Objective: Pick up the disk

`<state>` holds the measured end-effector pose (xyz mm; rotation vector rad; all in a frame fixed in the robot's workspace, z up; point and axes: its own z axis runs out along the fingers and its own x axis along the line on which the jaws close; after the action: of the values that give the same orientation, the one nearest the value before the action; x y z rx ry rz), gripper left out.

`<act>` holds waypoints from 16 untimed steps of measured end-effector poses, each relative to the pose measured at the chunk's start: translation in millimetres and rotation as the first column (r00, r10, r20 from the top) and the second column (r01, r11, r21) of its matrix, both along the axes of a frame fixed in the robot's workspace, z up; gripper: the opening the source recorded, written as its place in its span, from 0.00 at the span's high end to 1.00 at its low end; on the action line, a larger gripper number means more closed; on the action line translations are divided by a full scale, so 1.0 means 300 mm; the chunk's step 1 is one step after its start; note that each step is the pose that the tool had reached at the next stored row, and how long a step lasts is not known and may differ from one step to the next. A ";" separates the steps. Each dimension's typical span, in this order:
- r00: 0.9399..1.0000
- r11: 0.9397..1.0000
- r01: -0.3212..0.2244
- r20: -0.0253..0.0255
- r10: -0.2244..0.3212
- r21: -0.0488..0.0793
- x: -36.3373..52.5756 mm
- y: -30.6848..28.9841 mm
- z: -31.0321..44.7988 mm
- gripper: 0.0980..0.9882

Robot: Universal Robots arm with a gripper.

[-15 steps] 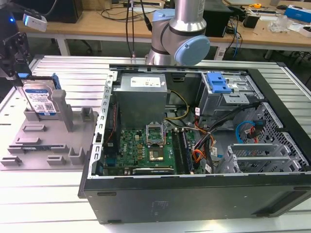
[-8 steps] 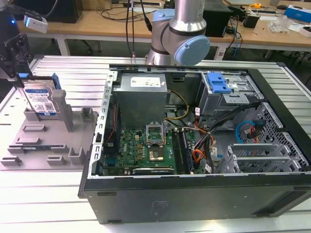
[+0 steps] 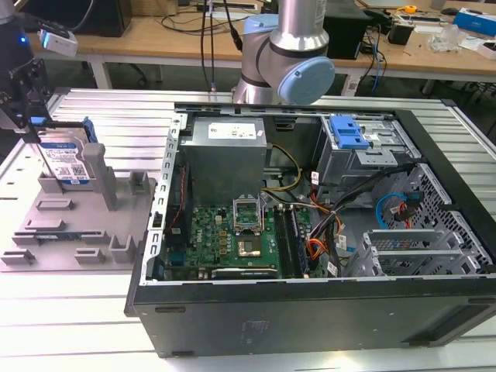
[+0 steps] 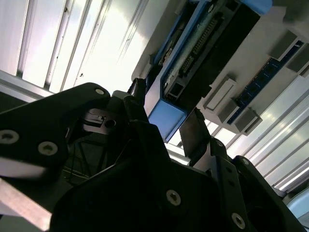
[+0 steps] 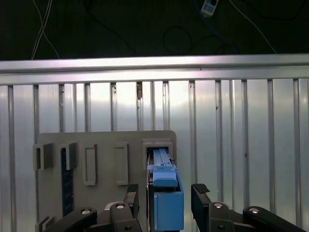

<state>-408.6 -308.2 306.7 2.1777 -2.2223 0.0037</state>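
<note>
End effector (image 5: 164, 192) spread open, we see its fingers (image 5: 200, 191) straddling the disk (image 5: 167, 205), upright in the grey slotted tray (image 3: 46, 232) on our ribbed metal table (image 3: 77, 310), beside the open computer case (image 3: 310, 310).

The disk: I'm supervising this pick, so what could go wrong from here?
The tool straddles the blue-railed end of the disk, jaws open; a grip that near the edge may let it tilt or slip. It stands on edge in the grey slotted tray, so a skewed pull could jam it or drag the tray.
</note>
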 end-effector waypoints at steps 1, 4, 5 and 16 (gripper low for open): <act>1.000 1.000 0.000 0.000 0.000 0.000 0.000 0.000 -0.002 0.48; 1.000 1.000 0.000 0.000 0.000 0.000 0.000 0.000 -0.009 0.48; 1.000 1.000 0.000 0.000 0.000 0.000 0.000 0.000 -0.011 0.48; 1.000 1.000 0.000 0.000 0.000 0.000 0.000 -0.001 -0.027 0.48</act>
<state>-408.7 -308.6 298.6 2.1775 -2.2224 0.0037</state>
